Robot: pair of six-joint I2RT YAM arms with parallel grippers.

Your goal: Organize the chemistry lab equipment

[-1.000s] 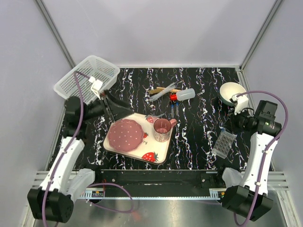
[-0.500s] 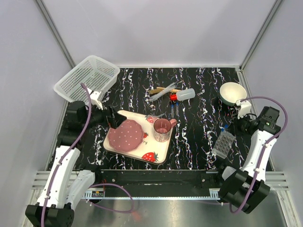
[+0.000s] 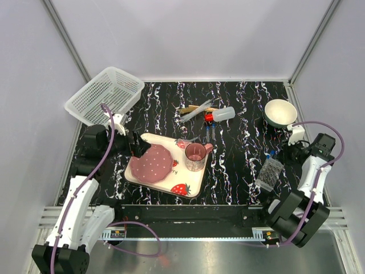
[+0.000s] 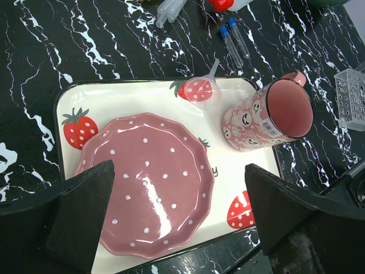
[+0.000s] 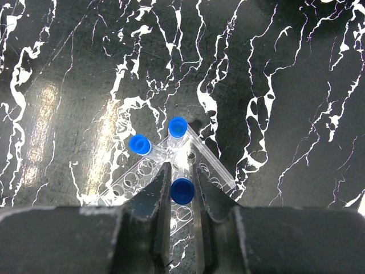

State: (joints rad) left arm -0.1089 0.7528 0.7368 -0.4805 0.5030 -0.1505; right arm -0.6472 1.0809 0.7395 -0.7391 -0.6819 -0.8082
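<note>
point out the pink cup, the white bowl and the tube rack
pink cup [image 4: 254,123], left wrist view, printed outer wall
white bowl [image 3: 280,112], top external view, inner hollow
tube rack [image 3: 269,173], top external view, perforated top face

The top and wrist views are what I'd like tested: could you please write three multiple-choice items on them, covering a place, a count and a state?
1. Where does the pink patterned cup stand?
A. on the strawberry-print white tray
B. in the white mesh basket
C. in the white bowl

2. How many blue-capped clear tubes show in the right wrist view?
A. one
B. three
C. five

3. How is the left gripper?
A. open
B. shut on the cup
C. shut on a tube

Key:
1 A, the cup's base rests on the tray.
2 B, three blue caps show at the clear perforated rack, one between the right gripper's fingers.
3 A, its fingers stand wide apart over the pink dotted plate.
</note>
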